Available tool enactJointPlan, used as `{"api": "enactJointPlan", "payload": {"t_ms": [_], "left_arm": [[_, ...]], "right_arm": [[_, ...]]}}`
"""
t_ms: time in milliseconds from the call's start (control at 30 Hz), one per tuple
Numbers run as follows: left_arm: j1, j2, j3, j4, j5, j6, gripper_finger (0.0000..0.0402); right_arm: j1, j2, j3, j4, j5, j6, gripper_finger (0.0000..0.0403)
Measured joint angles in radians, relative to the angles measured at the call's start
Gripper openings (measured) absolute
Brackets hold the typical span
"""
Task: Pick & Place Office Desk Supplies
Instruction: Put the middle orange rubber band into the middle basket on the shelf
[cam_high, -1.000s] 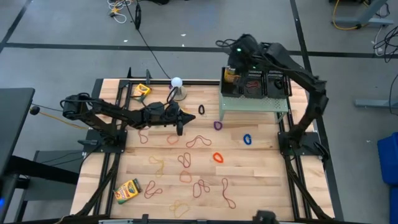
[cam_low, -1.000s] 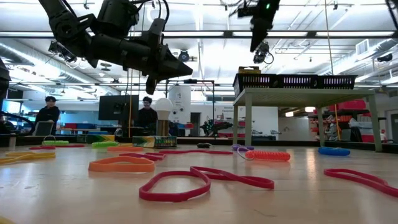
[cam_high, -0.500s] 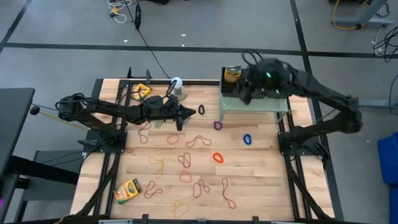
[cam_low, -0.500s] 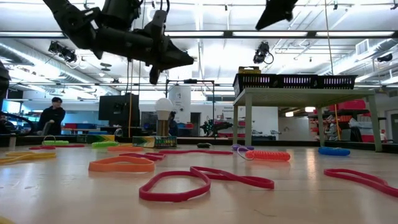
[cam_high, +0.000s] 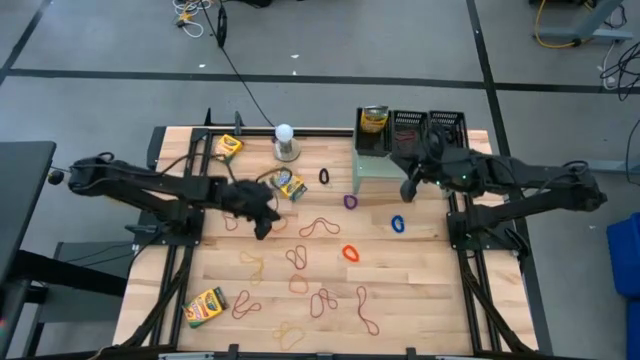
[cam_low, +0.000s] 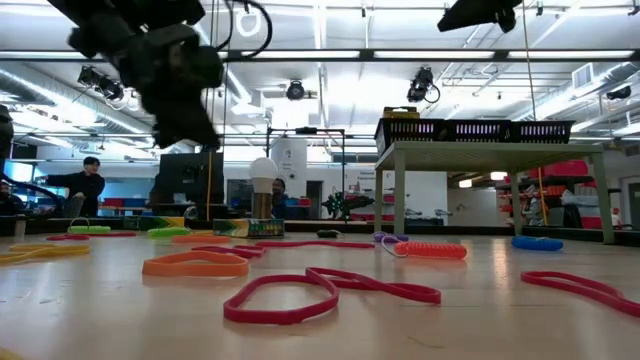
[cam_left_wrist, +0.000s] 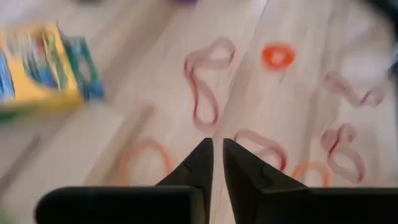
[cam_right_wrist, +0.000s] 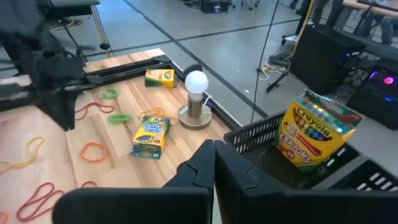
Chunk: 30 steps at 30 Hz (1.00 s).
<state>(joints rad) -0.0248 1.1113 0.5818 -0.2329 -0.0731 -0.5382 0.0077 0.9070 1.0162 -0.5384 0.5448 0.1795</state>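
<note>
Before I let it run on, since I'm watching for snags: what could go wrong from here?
The left gripper hangs over crowded rubber-band loops; a grab may lift several at once. The crayon box stands tilted in the mesh basket and pokes above the rim, so the shut right gripper nearby could clip it. The white ball could tip if bumped.

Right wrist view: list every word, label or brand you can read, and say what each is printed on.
"Crayola" and "CRAYONS": on the crayon box standing in the black mesh basket.
Crayon box lying flat on the table by the white ball: there is print on it, too small to read.
Crayon box at the table's far edge: too small to read.
No other text shows.
</note>
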Motion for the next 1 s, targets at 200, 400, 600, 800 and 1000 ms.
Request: {"api": "enactJointPlan", "payload": {"t_ms": [200, 400, 600, 800, 1000], "left_arm": [[-0.084, 0.077, 0.0, -0.116, -0.094, -0.144, 0.0101], [-0.107, 0.192, 0.0, -0.075, -0.111, -0.174, 0.0157], [-0.107, 0.306, 0.0, 0.009, -0.129, -0.12, 0.0167], [-0.107, 0.391, 0.002, 0.029, -0.172, -0.091, 0.0124], [-0.107, 0.4, 0.003, 0.025, -0.182, -0.04, 0.0036]], "right_arm": [[0.002, 0.002, -0.038, 0.054, 0.002, -0.001, 0.0011], [0.002, 0.002, -0.047, 0.057, 0.002, -0.003, 0.0011], [0.002, 0.002, -0.047, 0.056, 0.002, -0.012, 0.0011], [0.002, 0.002, -0.047, 0.053, 0.001, -0.013, 0.0011], [0.002, 0.002, -0.047, 0.047, -0.001, -0.02, 0.0011]]}}
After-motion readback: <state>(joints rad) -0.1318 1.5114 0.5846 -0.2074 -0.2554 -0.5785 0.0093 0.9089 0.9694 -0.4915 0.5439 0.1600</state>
